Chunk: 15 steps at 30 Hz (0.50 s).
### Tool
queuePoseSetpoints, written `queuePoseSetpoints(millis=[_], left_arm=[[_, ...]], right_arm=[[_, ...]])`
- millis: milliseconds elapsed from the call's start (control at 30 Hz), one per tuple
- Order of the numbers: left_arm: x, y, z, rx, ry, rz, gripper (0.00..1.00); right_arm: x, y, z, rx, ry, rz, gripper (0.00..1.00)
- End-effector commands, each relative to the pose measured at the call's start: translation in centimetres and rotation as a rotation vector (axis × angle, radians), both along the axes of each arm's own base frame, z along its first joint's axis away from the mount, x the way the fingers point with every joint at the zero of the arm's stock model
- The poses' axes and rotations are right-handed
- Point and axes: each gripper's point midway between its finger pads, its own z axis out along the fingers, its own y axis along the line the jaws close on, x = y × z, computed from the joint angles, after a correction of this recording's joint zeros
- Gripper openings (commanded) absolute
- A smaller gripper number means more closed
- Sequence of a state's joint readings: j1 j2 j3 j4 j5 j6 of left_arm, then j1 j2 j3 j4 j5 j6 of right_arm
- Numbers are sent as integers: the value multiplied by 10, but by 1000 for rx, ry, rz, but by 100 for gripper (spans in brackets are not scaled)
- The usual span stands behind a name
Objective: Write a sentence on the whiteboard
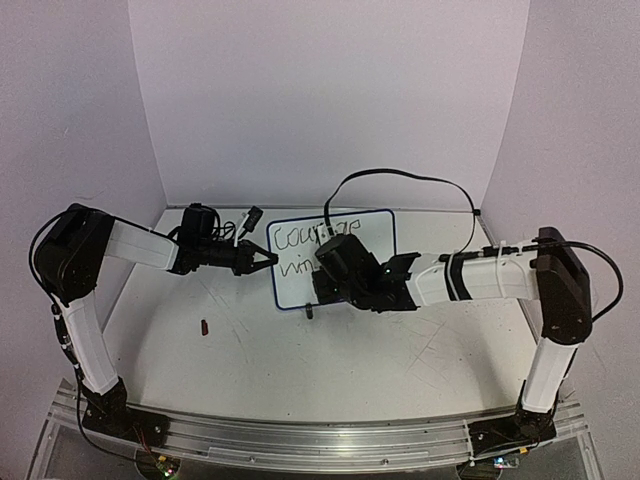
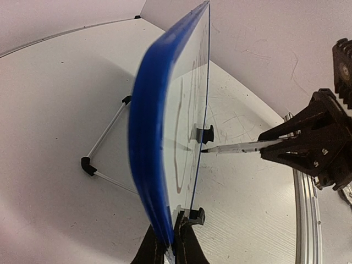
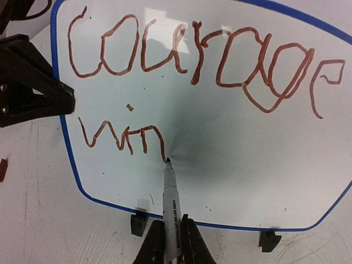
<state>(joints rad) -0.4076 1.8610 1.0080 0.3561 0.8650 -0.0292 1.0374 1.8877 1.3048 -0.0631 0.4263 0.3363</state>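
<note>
Whiteboard (image 3: 231,143) edge within left claw (image 3: 67,99)

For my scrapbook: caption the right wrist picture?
Right tool holds a pen on the board, writing "win" under "Courage"; left tool grips the edge.

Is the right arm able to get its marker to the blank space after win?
Probably yes: the marker tip rests on the whiteboard right beside it, with nothing across that bare patch.

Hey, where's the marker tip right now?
In the right wrist view, the marker, gripped by the right end effector, has its tip against the whiteboard, lower left, right after the written win.
</note>
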Motion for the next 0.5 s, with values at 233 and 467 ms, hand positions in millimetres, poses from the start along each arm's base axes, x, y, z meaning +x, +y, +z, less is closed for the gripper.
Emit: queuePoseSetpoints(millis=[233,467], left_arm=[[24,15,-7,102,-78,123,0],[24,16,-7,105,-78,124,0]], right_arm=[[9,-26,52,82,-84,-35,0],[11,-4,46,100,-77,31,0]])
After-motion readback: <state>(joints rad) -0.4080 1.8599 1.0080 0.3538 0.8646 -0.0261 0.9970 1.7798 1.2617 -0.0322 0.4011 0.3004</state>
